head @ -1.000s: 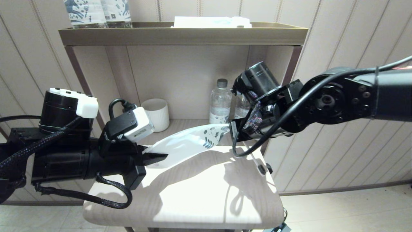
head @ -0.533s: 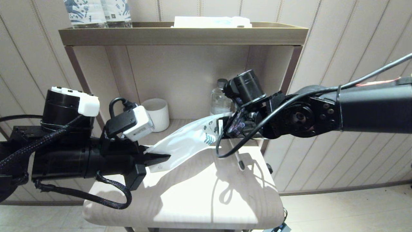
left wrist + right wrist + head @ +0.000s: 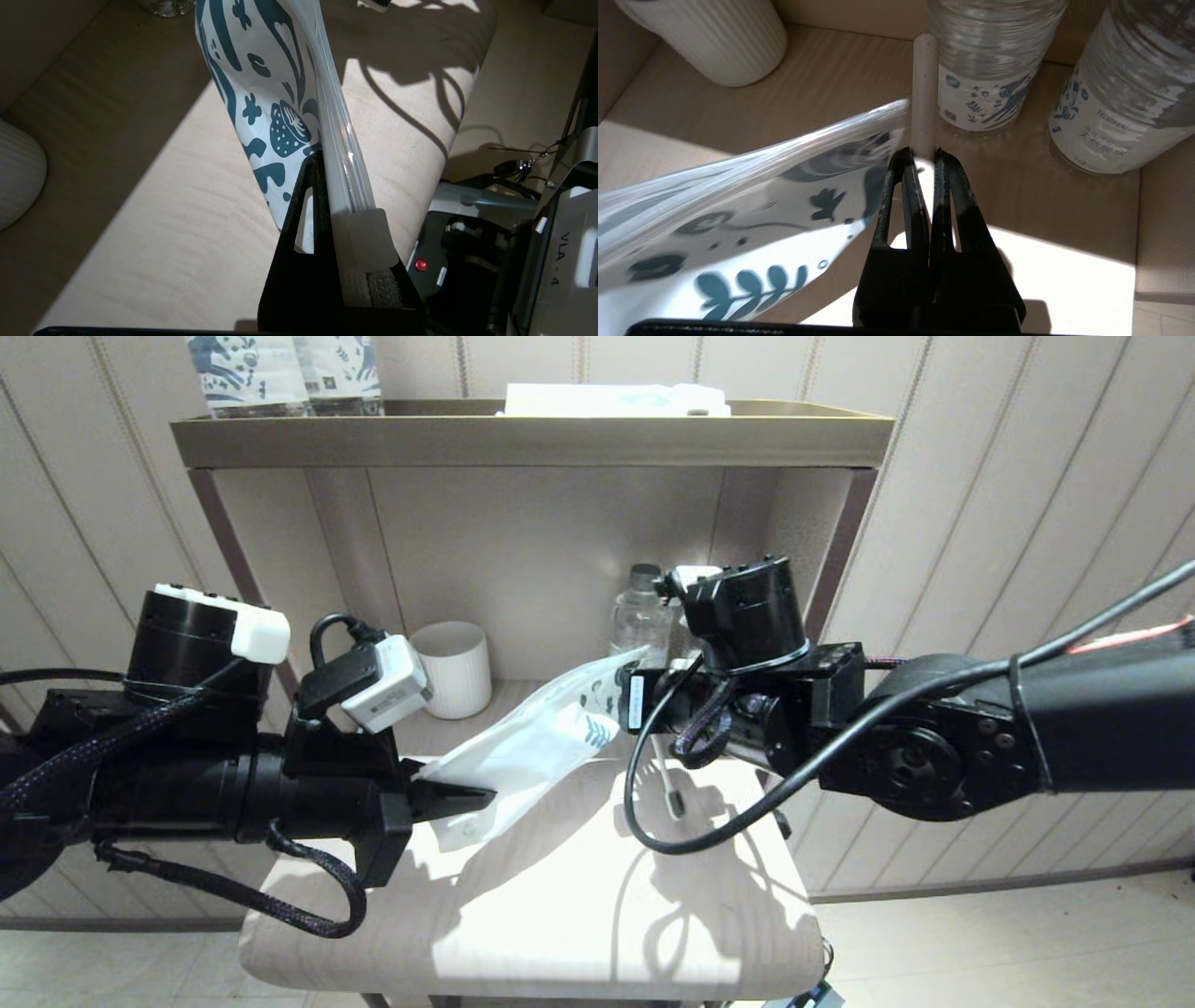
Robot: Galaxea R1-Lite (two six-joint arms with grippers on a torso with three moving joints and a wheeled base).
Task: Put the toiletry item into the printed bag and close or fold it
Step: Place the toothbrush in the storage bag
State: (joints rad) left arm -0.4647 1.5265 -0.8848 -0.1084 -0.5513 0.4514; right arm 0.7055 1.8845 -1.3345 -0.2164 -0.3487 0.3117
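While the pale wood counter (image 3: 560, 915) lies sunlit, the frosted-white leaf-printed plastic bag (image 3: 532, 751) hangs above it, left gripper (image 3: 457, 795) clamped on its lower end; right gripper (image 3: 924, 161) pinches the thin white toothbrush-like stick (image 3: 666, 782) beside the bag's printed end.

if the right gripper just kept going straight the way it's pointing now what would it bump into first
Probably the nearer water bottle: the right gripper, shut on the toiletry item, aims at its left edge. Depth is unclear; the stick would touch first.
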